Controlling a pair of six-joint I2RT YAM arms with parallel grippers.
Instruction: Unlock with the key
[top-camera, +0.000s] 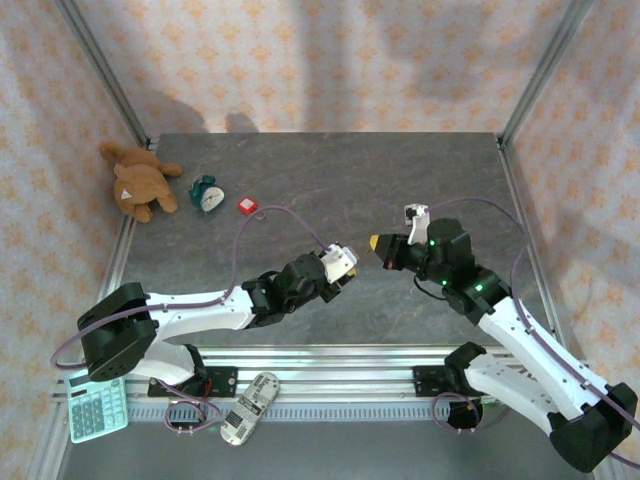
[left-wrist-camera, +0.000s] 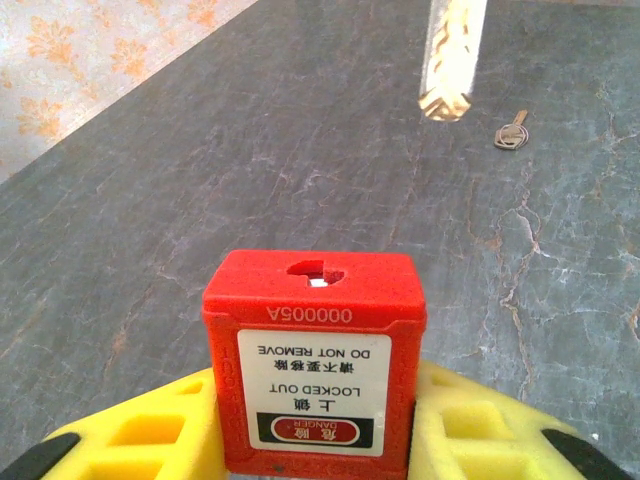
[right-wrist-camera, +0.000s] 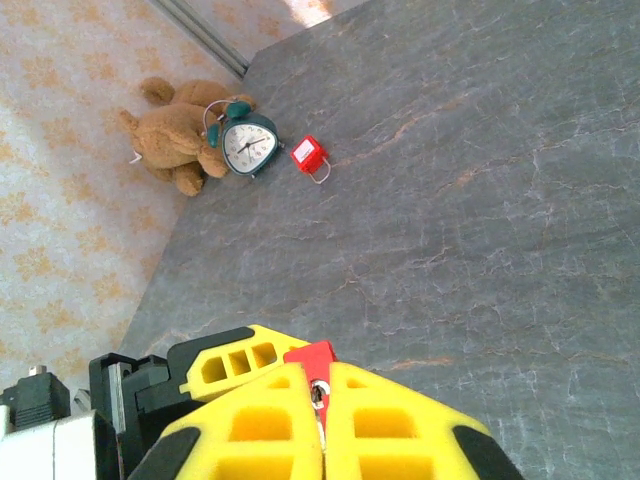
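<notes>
Left gripper (top-camera: 341, 265) clamps one red padlock (left-wrist-camera: 312, 330) by its sides at scene centre, keyhole end facing away, label upside down. Right gripper (right-wrist-camera: 320, 415) just right of it, pads pressed together; small metal sliver between them, cannot tell if key. One key (left-wrist-camera: 511, 132) lies flat beyond held padlock. Second red padlock (top-camera: 248, 207), one alarm clock (top-camera: 207, 194), one plush toy (top-camera: 140, 180) far left. One calculator (top-camera: 96, 408), one remote (top-camera: 248, 405) near left.
</notes>
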